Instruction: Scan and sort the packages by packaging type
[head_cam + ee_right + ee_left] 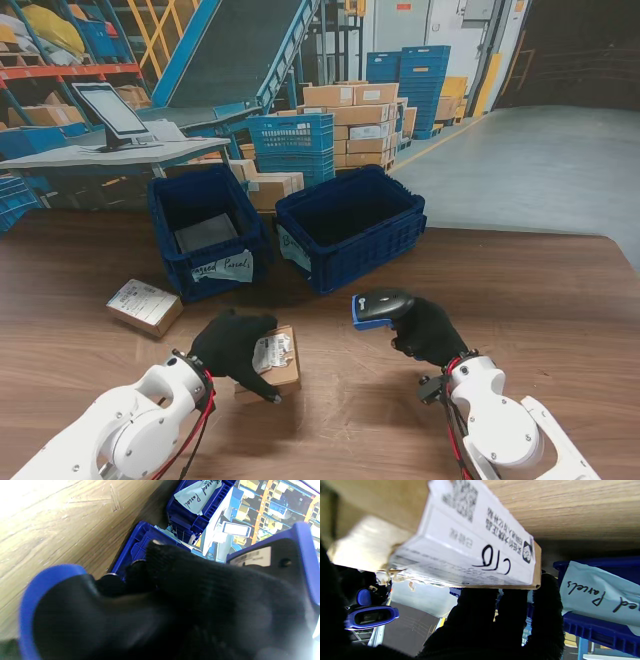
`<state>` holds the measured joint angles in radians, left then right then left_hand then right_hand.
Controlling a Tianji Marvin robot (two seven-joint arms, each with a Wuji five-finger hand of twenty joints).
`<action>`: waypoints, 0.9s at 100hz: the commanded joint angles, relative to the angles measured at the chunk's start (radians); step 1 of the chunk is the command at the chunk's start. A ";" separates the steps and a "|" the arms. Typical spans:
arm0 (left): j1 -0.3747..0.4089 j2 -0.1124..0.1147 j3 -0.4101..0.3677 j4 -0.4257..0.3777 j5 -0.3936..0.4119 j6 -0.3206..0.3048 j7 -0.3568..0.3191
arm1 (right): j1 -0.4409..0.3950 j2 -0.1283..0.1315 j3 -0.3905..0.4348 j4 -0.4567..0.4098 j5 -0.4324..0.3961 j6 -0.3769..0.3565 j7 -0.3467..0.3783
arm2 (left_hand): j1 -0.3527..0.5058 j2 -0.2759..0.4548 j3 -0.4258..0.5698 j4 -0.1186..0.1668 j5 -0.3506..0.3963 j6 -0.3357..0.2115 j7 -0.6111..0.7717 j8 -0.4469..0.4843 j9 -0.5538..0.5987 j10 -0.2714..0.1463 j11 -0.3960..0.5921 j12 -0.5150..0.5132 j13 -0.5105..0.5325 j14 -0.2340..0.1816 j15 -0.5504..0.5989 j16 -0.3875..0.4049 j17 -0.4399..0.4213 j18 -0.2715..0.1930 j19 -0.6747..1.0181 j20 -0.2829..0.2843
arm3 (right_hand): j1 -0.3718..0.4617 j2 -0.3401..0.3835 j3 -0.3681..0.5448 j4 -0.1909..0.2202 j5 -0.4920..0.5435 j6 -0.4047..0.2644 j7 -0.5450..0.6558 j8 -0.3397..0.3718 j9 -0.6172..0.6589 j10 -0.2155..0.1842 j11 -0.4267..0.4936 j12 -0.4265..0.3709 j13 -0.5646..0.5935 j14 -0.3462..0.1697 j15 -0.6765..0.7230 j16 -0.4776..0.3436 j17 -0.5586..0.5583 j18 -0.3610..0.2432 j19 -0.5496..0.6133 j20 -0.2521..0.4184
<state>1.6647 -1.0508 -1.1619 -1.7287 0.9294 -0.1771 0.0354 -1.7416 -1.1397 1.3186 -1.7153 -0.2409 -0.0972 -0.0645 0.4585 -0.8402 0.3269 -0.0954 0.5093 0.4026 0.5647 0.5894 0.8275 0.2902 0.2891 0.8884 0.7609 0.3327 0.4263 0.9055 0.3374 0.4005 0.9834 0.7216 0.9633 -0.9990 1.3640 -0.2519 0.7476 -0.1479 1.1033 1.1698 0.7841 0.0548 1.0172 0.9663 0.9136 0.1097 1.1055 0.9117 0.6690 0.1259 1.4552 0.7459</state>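
Early days imo: left robot hand (232, 345) clamped on a cardboard box (274, 358), right robot hand (428, 330) wrapped round the scanner (379, 307); 1 more box (145, 306) waits at 9 o'clock on the desk (560, 320), unsorted.

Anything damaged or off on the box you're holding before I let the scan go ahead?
Yes. The small brown cardboard box in the left hand has a white shipping label torn and ragged along one edge, with paper shreds hanging off. Its printed code looks intact. The right hand holds the blue-and-black handheld scanner.
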 commanded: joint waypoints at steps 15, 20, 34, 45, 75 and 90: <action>-0.001 -0.010 0.026 0.009 0.008 -0.025 -0.006 | -0.007 -0.009 -0.005 -0.015 0.000 -0.001 0.007 | 0.467 0.169 0.614 0.076 0.126 -0.358 0.514 0.104 0.122 -0.198 0.095 0.061 0.079 -0.070 0.146 0.061 0.001 0.030 0.028 0.002 | 0.094 0.054 0.133 0.002 0.054 -0.033 0.074 0.032 0.009 0.012 -0.005 0.010 0.028 0.032 0.015 0.008 0.010 -0.038 0.057 0.026; -0.001 -0.010 0.030 0.009 0.007 -0.028 -0.006 | -0.007 -0.010 -0.006 -0.015 0.001 -0.001 0.005 | 0.467 0.170 0.613 0.076 0.126 -0.358 0.513 0.104 0.121 -0.197 0.095 0.061 0.078 -0.070 0.145 0.061 0.000 0.030 0.027 0.001 | 0.094 0.053 0.133 0.002 0.054 -0.033 0.074 0.032 0.009 0.012 -0.005 0.010 0.028 0.032 0.015 0.008 0.010 -0.038 0.057 0.026; -0.003 -0.011 0.046 0.019 0.002 -0.045 0.008 | -0.011 -0.009 -0.004 -0.018 0.001 0.002 0.006 | 0.468 0.171 0.612 0.076 0.125 -0.357 0.513 0.104 0.121 -0.198 0.093 0.060 0.077 -0.069 0.142 0.060 -0.001 0.031 0.026 0.000 | 0.093 0.054 0.133 0.002 0.054 -0.033 0.074 0.032 0.008 0.012 -0.005 0.010 0.027 0.032 0.015 0.008 0.010 -0.039 0.057 0.026; -0.011 -0.011 0.064 0.033 -0.005 -0.062 0.017 | -0.014 -0.010 -0.001 -0.021 0.002 0.004 0.006 | 0.470 0.172 0.610 0.076 0.124 -0.356 0.512 0.105 0.118 -0.196 0.092 0.059 0.075 -0.069 0.140 0.059 -0.003 0.030 0.024 -0.001 | 0.093 0.054 0.133 0.002 0.054 -0.033 0.074 0.032 0.009 0.010 -0.005 0.011 0.027 0.030 0.015 0.008 0.010 -0.040 0.057 0.026; -0.068 -0.013 0.136 0.098 -0.032 -0.085 0.028 | -0.031 -0.009 0.016 -0.031 0.007 0.009 0.009 | 0.474 0.178 0.602 0.073 0.119 -0.356 0.509 0.106 0.114 -0.197 0.088 0.057 0.070 -0.070 0.134 0.056 -0.006 0.028 0.021 -0.004 | 0.093 0.054 0.133 0.002 0.054 -0.033 0.074 0.032 0.009 0.011 -0.005 0.011 0.027 0.031 0.015 0.008 0.010 -0.040 0.057 0.026; -0.103 -0.017 0.177 0.135 -0.055 -0.084 0.037 | -0.041 -0.008 0.028 -0.037 0.007 0.012 0.015 | 0.481 0.182 0.592 0.070 0.119 -0.355 0.508 0.105 0.111 -0.196 0.086 0.056 0.066 -0.069 0.130 0.053 -0.010 0.028 0.017 -0.006 | 0.093 0.054 0.133 0.002 0.054 -0.033 0.074 0.032 0.008 0.012 -0.005 0.011 0.027 0.032 0.016 0.008 0.010 -0.038 0.057 0.026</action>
<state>1.5687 -1.0562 -0.9961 -1.5998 0.8767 -0.2581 0.0855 -1.7710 -1.1424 1.3427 -1.7407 -0.2359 -0.0903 -0.0655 0.4585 -0.8402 0.3269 -0.0954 0.5096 0.4023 0.5649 0.5903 0.8275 0.2902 0.2863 0.8885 0.7609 0.3327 0.4264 0.9065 0.3374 0.4005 0.9834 0.7216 0.9633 -0.9990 1.3640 -0.2519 0.7476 -0.1479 1.1033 1.1698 0.7841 0.0548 1.0172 0.9666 0.9136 0.1097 1.1055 0.9117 0.6690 0.1259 1.4552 0.7459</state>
